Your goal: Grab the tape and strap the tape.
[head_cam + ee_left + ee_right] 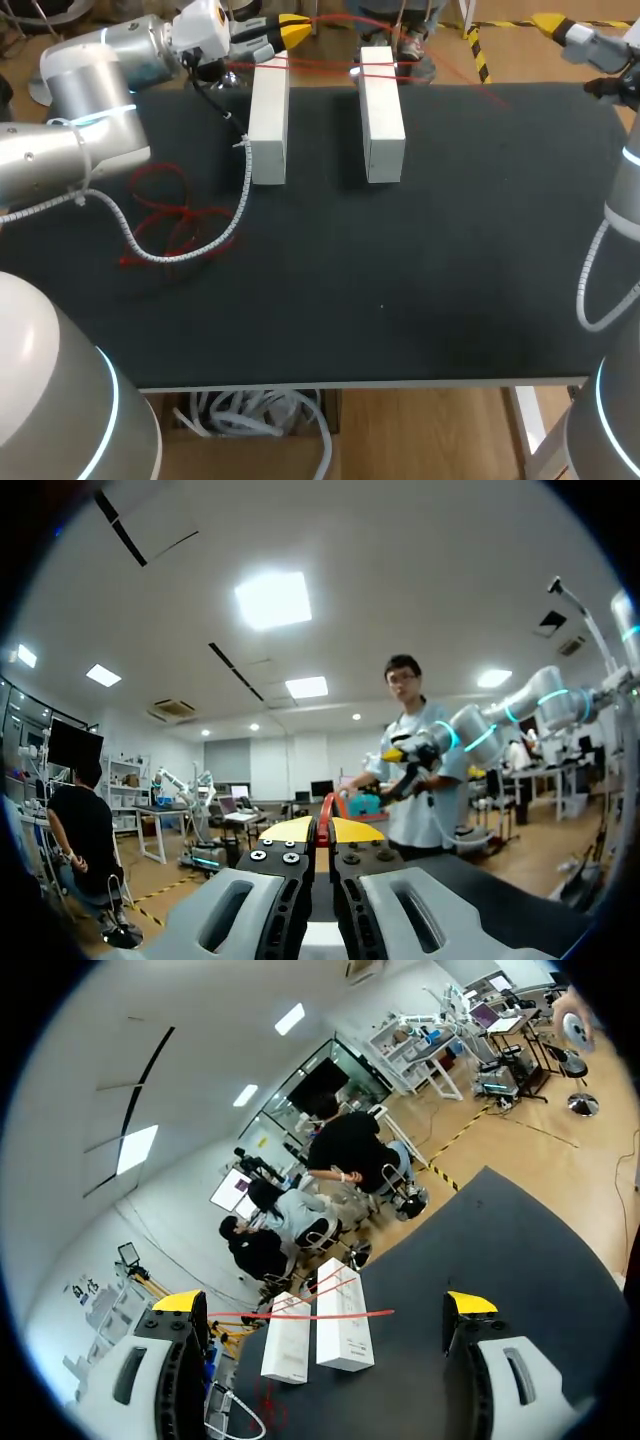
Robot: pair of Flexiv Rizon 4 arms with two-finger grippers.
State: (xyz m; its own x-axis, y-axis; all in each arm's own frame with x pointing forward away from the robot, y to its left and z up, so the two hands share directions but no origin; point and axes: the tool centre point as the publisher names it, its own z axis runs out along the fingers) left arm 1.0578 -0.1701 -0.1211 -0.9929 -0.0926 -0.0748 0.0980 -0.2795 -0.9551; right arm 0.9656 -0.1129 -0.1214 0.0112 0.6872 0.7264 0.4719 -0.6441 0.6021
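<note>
As left claw (298, 30) pinches it, red tape (300, 1314) spans white blocks (270, 120)

The red tape (320, 66) is a thin strand stretched taut in a few lines across the far ends of two long white blocks. The left block (269, 125) and right block (381, 115) lie flat, parallel and apart at the far middle of the counter (420, 270). The left hand (292, 30) pinches the tape just beyond the left block. A loose tangle (168, 225) of it lies to the blocks' near left.

tape (180, 212) red | blocks (270, 120) white | table (400, 280) black | left hand (290, 30) tips yellow
</note>
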